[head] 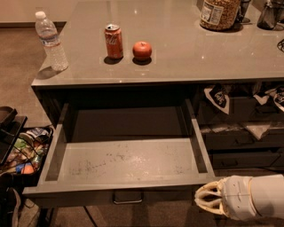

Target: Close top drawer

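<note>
The top drawer (124, 162) is pulled far out from under the grey counter. Its scuffed lighter grey floor is bare. Its front edge runs along the bottom of the view, with a small metal bar handle (128, 197) in the middle. My gripper (205, 201), cream-coloured, comes in from the lower right. It sits just below and in front of the drawer's right front corner. Its fingers are drawn together and hold nothing.
On the counter (177, 57) stand a water bottle (51, 42), a red soda can (114, 41), a red apple (142, 50) and a jar (219, 13). Snack bags (217, 98) fill shelves at the right. A bin of packets (24, 150) stands at the left.
</note>
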`<state>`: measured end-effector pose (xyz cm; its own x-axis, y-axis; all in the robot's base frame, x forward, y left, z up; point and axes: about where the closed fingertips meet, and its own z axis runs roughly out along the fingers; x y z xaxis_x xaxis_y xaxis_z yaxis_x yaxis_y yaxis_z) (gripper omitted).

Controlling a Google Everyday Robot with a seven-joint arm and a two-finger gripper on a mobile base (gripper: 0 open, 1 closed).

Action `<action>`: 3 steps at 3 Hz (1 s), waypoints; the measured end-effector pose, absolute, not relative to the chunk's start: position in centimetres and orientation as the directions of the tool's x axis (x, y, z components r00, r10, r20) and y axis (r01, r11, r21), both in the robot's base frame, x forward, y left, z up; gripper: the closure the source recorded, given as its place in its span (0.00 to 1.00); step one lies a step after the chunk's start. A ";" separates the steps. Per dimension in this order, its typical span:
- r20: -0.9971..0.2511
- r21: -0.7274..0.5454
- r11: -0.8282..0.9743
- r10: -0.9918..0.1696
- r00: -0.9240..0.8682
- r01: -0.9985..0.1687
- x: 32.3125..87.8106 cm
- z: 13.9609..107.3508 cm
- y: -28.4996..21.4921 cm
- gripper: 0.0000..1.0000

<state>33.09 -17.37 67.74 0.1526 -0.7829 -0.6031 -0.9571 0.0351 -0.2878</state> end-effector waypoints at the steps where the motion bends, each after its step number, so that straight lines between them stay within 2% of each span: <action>1: -0.586 -0.307 0.080 -0.801 0.122 -0.948 36.3 66.9 -18.3 1.00; 2: -0.584 -0.311 0.092 -0.804 0.114 -0.946 37.1 66.7 -18.4 1.00; 3: -0.601 -0.242 0.128 -0.798 0.045 -0.962 38.7 65.7 -18.1 1.00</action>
